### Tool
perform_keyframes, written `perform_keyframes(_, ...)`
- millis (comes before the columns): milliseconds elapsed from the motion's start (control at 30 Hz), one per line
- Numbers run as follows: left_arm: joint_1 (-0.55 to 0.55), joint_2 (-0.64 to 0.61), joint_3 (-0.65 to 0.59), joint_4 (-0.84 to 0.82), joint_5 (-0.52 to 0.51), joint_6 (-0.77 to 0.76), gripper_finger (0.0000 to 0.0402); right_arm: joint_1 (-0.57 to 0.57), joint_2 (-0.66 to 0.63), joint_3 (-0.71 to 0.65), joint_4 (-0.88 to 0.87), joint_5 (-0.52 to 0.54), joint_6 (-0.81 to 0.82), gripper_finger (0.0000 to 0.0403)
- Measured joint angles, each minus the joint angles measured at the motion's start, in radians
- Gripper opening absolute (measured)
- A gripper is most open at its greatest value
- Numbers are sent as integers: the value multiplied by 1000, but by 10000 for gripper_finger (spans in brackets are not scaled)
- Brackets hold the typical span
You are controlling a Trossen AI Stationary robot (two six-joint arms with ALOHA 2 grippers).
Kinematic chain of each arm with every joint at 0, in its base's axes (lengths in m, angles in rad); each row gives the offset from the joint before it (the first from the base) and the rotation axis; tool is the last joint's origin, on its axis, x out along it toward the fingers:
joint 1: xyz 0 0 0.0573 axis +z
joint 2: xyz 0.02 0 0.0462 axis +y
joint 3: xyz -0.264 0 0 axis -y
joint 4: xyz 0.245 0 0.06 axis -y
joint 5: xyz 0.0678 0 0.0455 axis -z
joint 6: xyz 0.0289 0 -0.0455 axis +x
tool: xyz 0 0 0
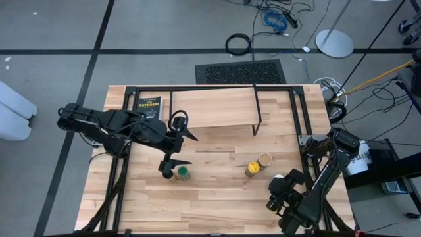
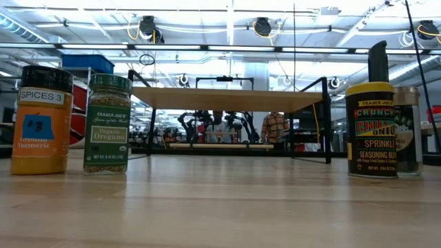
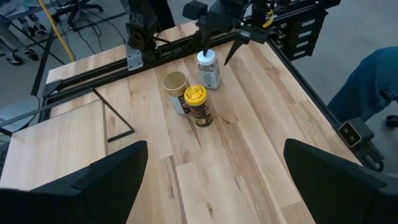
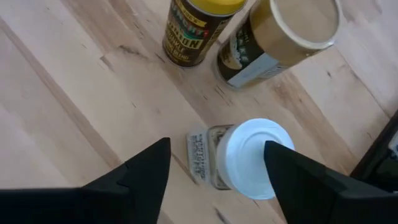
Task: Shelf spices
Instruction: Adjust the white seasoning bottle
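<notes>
Claws both stand apart: the left claw hovers above the dark-lidded orange jar and green-lidded jar; mid-surface stand the yellow-lidded jar and tan-lidded jar; the right claw straddles the white-lidded glass jar without touching. Behind, the light wood shelf on black rod legs stands bare.

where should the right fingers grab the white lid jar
Grip the white-lidded jar across its square body just under the lid, coming straight down from above: it stands upright between the right gripper's open fingers, and the yellow-lidded jar and tan-lidded jar stand apart from it.
</notes>
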Motion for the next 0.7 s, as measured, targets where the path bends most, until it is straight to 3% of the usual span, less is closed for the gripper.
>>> perform_keyframes(333, 0, 0, 0, 0, 0, 0, 386, 0, 0, 0, 5, -5, 5, 158)
perform_keyframes(700, 0, 0, 0, -2, 0, 0, 386, -3, 0, 1, 7, -8, 39, 110)
